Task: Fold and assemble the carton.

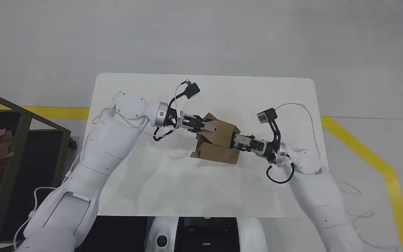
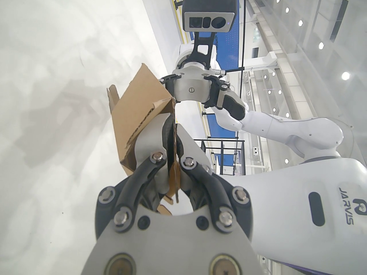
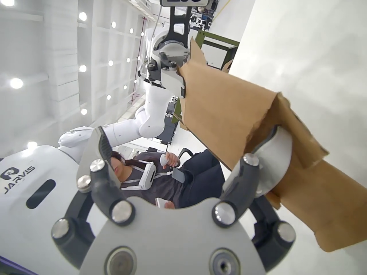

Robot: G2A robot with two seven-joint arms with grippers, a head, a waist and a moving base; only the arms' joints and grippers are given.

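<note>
The brown carton, partly folded, lay over the middle of the white table, held between the two arms. No view settled whether it touched the tabletop.

**Top view.** The carton appeared as a creased, half-opened shape with loose flaps. The left gripper met its far-left corner and the right gripper its right end. This view did not resolve how either gripper's fingers stood.

**Left wrist view.** The left gripper's two fingers were closed tight together on the thin edge of one cardboard flap, which ran up between the pads. The rest of the carton spread away from the pinch as a tilted panel with a corrugated edge. The right gripper stood at the far side of that panel, one dark pad clear of the card.

**Right wrist view.** The right gripper's fingers were spread wide. One finger was tucked into a fold at the near end of the carton, lying against the card. The other finger stood free, well apart from the carton, so nothing was clamped. The left gripper was at the carton's far end.

**Surroundings.** A dark green crate stood on the floor off the table's left side, beside a yellow floor line.
</note>
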